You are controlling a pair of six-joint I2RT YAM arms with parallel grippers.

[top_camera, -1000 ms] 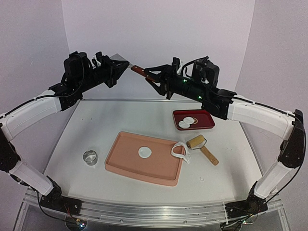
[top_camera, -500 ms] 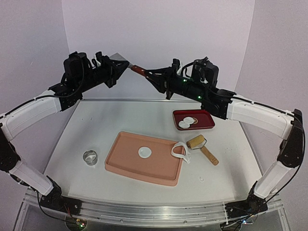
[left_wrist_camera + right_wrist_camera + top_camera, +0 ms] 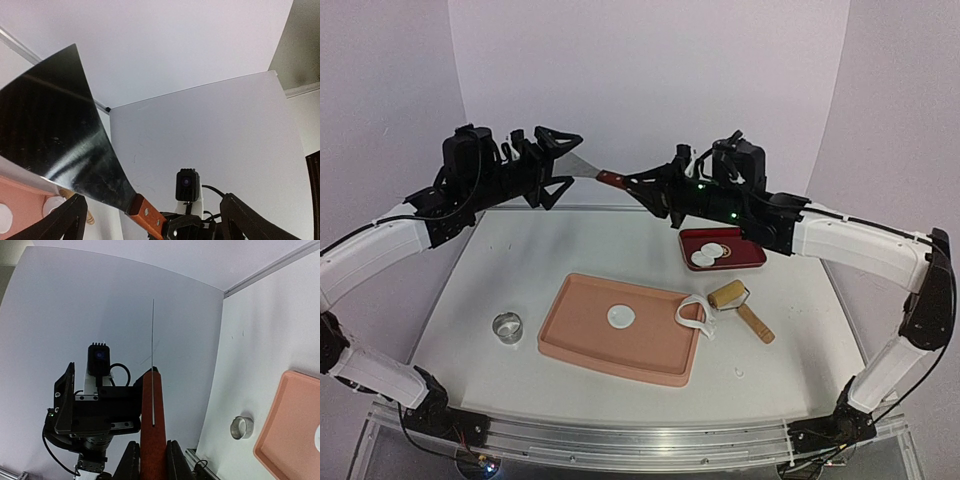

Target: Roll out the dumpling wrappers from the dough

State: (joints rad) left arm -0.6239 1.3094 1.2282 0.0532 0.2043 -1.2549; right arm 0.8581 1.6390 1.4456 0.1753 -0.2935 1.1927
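Observation:
My right gripper (image 3: 636, 183) is shut on the red-brown handle (image 3: 152, 420) of a metal scraper (image 3: 585, 165), held high above the table's far side. The left gripper (image 3: 564, 161) stands open just left of the blade (image 3: 55, 135), not touching it. One round dumpling wrapper (image 3: 621, 316) lies on the pink board (image 3: 582, 338). Two more wrappers (image 3: 708, 254) sit in the red tray (image 3: 750, 250). A holed scrap strip of dough (image 3: 695, 312) hangs over the board's right edge.
A wooden rolling pin (image 3: 741, 306) lies right of the board. The metal ring cutter (image 3: 507, 326) stands on the table left of it, also seen in the right wrist view (image 3: 242, 427). White walls close the back and sides.
The left gripper has opened, let go of the scraper blade and drawn back to the left. The right gripper has closed on the handle and now holds the scraper alone.

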